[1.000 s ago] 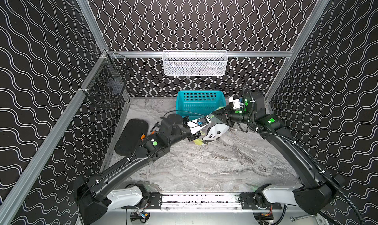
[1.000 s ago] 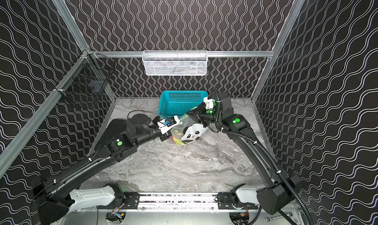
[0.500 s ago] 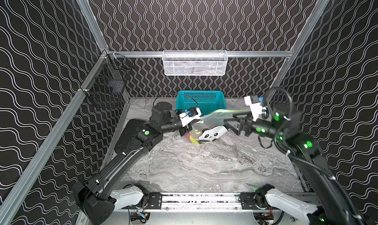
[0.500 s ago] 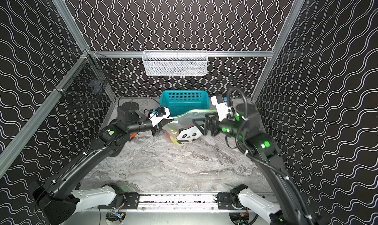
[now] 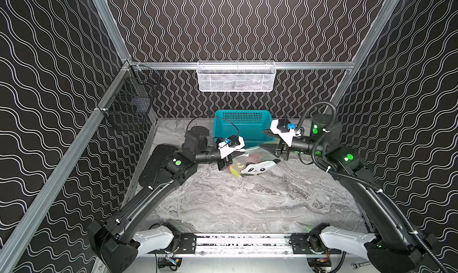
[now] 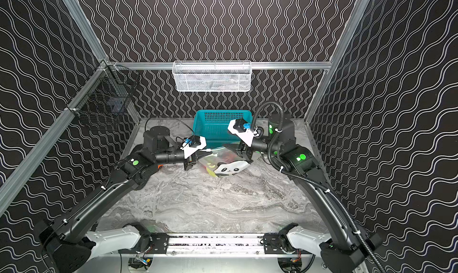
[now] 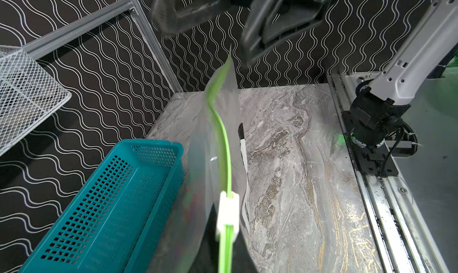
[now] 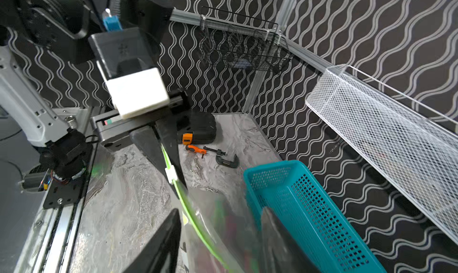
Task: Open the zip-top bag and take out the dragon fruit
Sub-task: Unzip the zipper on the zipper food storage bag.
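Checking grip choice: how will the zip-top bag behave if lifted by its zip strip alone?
Probably floppy: its zip strip bows beyond the pinch of the left gripper. Likely bottom-heavy: the zip-top bag rests panda-side on the table, dragon fruit inside. The clear film may slip.

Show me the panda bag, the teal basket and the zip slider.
panda bag (image 5: 257,169): in a top view, the panda's face.
teal basket (image 5: 247,116): in a top view, its far perforated wall.
zip slider (image 7: 227,211): left wrist view, its white body.
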Available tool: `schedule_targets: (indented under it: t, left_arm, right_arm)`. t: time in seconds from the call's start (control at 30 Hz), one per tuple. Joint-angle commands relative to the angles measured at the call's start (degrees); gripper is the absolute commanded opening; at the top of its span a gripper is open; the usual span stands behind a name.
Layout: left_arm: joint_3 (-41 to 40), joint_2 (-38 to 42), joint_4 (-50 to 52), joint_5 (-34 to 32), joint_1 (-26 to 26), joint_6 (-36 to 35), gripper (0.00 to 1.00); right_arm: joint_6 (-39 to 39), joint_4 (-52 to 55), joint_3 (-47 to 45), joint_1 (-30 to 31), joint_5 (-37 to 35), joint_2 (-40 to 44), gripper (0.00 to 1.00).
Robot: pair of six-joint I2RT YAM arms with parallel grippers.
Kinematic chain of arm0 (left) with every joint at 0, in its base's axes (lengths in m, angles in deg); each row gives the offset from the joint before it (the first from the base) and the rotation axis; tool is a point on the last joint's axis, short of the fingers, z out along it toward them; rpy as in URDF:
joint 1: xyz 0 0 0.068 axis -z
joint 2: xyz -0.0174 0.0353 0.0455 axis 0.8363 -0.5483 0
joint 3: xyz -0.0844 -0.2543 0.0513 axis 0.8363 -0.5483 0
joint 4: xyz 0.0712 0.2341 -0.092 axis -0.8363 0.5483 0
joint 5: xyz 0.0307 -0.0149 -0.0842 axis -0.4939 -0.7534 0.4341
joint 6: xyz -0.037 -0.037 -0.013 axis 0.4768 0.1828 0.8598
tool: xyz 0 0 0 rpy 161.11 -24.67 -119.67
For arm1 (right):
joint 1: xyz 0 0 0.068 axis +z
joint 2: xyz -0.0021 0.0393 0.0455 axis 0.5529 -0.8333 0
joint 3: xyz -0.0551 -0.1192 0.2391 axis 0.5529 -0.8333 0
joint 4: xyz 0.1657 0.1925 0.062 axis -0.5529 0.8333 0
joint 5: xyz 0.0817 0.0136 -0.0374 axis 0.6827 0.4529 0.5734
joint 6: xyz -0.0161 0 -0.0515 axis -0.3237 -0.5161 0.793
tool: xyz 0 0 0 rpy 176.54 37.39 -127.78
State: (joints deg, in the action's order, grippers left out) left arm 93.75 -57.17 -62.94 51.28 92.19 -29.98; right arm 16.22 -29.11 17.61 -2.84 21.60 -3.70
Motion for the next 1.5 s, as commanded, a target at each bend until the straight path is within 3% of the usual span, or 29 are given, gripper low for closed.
schedule_targets:
  t: [0.0, 0.13, 0.43, 1.07, 1.47]
  left_arm:
    - [1.52, -0.68, -0.16, 0.97, 1.04, -3.37, 0.00]
    - [2.11, -1.04, 0.46, 0.15, 1.74, -4.84, 0.00]
    - [2.59, -1.58, -0.60, 0.81, 1.92, -4.06, 0.00]
    - [1.72, -0.68, 1.20, -0.16, 2.68, -6.63, 0.00]
    - [1.64, -0.26, 1.04, -0.51, 2.78, -6.74, 0.00]
  right_arm:
    - [7.77, 1.90, 2.56, 1.49, 5.23, -2.30, 0.53]
    - [10.97, 7.38, 5.54, 3.70, 6.05, -4.85, 0.46]
    - [10.19, 5.81, 0.75, 4.93, 7.07, -5.11, 0.37]
    - [9.07, 3.16, 2.13, 6.28, 6.84, -7.21, 0.17]
    - [9.54, 6.31, 1.15, 6.46, 7.54, -6.85, 0.14]
